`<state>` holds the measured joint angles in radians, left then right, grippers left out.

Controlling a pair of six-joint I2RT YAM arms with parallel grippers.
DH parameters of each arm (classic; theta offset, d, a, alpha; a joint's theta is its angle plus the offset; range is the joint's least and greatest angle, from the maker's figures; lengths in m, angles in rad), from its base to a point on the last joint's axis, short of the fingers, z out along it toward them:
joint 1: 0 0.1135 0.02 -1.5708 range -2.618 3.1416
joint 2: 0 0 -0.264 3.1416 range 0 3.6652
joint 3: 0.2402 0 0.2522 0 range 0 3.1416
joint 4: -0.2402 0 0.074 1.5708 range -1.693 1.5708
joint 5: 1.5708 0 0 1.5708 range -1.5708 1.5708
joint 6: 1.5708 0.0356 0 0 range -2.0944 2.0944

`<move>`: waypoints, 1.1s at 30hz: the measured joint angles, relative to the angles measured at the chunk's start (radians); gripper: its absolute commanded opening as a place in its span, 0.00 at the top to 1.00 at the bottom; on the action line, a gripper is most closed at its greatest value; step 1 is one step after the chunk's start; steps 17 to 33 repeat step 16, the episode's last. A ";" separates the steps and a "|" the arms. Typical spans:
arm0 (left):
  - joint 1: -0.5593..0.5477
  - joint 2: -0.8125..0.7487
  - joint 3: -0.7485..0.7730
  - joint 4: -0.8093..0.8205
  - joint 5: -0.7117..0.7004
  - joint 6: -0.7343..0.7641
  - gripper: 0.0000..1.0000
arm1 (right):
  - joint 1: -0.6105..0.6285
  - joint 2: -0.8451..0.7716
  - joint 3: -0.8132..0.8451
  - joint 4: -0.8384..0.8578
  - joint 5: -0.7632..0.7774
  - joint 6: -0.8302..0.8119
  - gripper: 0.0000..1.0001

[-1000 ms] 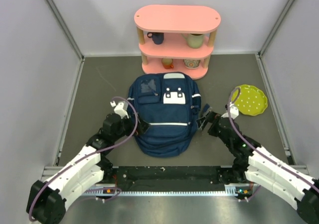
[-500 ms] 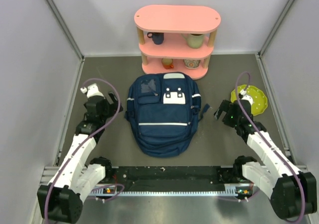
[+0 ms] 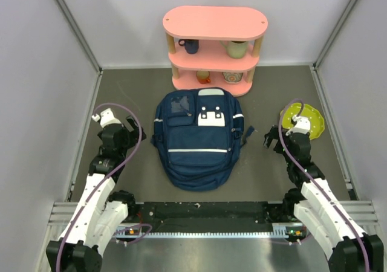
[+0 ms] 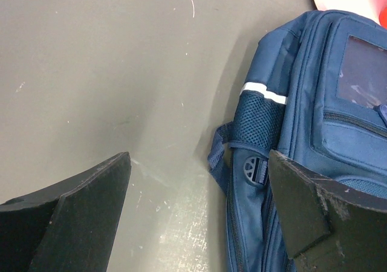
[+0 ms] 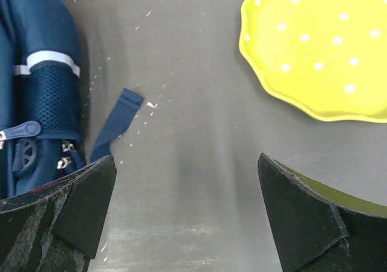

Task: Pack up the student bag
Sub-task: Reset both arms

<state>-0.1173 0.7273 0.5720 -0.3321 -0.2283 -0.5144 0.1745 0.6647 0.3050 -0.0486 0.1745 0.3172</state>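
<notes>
The student bag is a navy backpack with thin white stripes and a white patch near its top. It lies flat and zipped in the middle of the table. My left gripper is open and empty, left of the bag and apart from it. In the left wrist view the left gripper hangs over bare table, with the bag's side at its right finger. My right gripper is open and empty, right of the bag. In the right wrist view the right gripper hangs over bare table between the bag's strap and a plate.
A pink three-tier shelf with mugs and bowls stands behind the bag. A yellow-green dotted plate lies at the right, and shows in the right wrist view. Grey walls enclose the table on three sides.
Both grippers were close against the bag's lower sides a second ago. They have since drawn outward and away from it, left to the left and right to the right. The bag has not moved.
</notes>
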 measured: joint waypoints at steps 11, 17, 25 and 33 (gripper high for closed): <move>0.000 -0.044 -0.010 0.001 -0.008 -0.007 0.02 | 0.000 0.067 -0.156 0.359 0.077 -0.159 0.01; 0.000 -0.044 -0.010 0.003 -0.005 -0.006 0.01 | 0.000 0.168 -0.227 0.539 0.104 -0.230 0.01; 0.000 -0.044 -0.010 0.003 -0.005 -0.006 0.01 | 0.000 0.168 -0.227 0.539 0.104 -0.230 0.01; 0.000 -0.044 -0.010 0.003 -0.005 -0.006 0.01 | 0.000 0.168 -0.227 0.539 0.104 -0.230 0.01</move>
